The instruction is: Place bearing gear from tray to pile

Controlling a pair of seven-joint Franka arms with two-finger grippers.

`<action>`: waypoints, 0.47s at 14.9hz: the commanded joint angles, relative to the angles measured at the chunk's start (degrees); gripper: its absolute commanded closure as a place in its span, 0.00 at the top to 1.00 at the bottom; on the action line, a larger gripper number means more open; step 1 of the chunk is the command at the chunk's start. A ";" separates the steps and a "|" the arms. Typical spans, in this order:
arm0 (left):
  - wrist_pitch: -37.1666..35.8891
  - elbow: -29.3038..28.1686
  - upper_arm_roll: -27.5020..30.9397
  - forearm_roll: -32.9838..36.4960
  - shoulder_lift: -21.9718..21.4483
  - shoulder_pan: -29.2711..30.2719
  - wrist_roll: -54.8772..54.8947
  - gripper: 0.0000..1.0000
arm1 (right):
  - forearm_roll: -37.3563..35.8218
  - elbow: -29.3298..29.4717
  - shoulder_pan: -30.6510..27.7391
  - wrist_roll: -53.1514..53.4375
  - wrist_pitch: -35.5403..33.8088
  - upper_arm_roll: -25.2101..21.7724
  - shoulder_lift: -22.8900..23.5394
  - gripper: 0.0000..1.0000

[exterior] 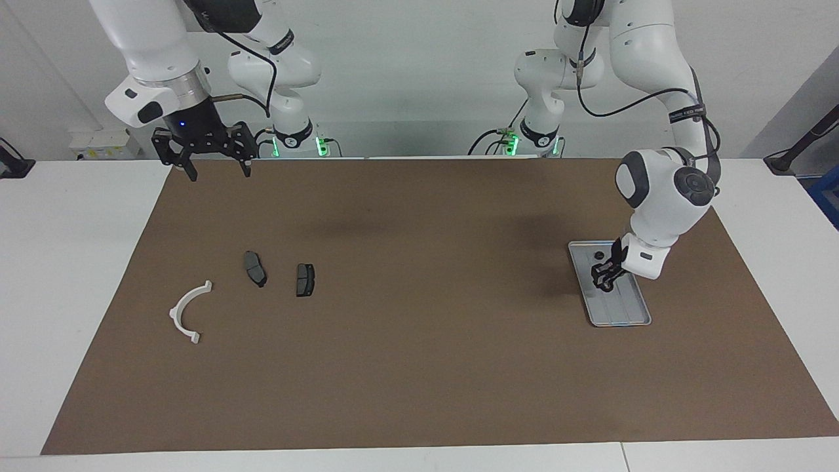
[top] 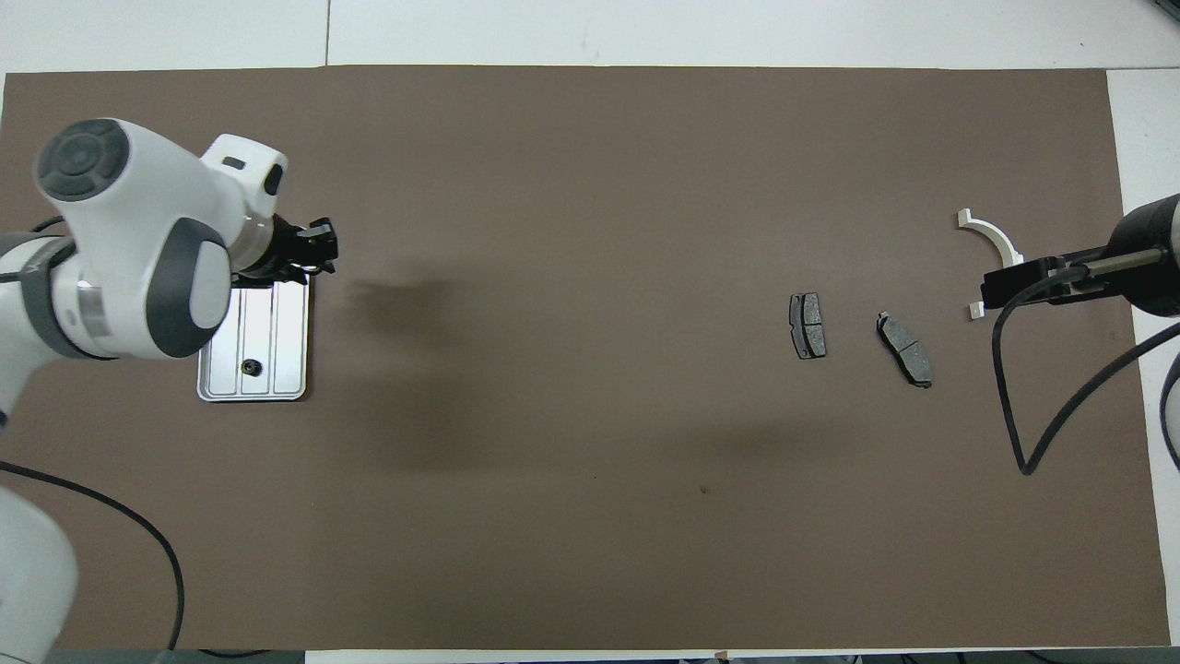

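On the ribbed metal tray [exterior: 630, 319] sits a small round gear [top: 248, 368].

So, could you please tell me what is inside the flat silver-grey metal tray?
One small dark round gear lies in the tray, at its end nearer the robots. The left gripper hangs over the tray, covering part of the floor.

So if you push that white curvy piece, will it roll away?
Probably not. The white bracket lies flat on the brown mat and is only a half ring, so it would likely slide or spin. It looks like thin plastic, so it is probably light and fairly stiff.
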 commanded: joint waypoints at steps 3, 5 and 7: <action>1.45 2.31 1.01 -0.18 2.72 -16.38 -23.71 0.10 | 2.10 -0.39 -0.68 -1.26 -1.05 0.07 -0.79 1.00; 5.84 2.14 1.00 -0.18 5.35 -21.13 -28.58 0.10 | 2.10 -0.39 -0.59 -1.17 -1.05 0.07 -0.79 1.00; 7.17 1.79 1.00 -0.44 6.68 -22.12 -29.21 0.10 | 2.10 -0.39 -0.59 -1.00 -1.05 0.07 -0.79 1.00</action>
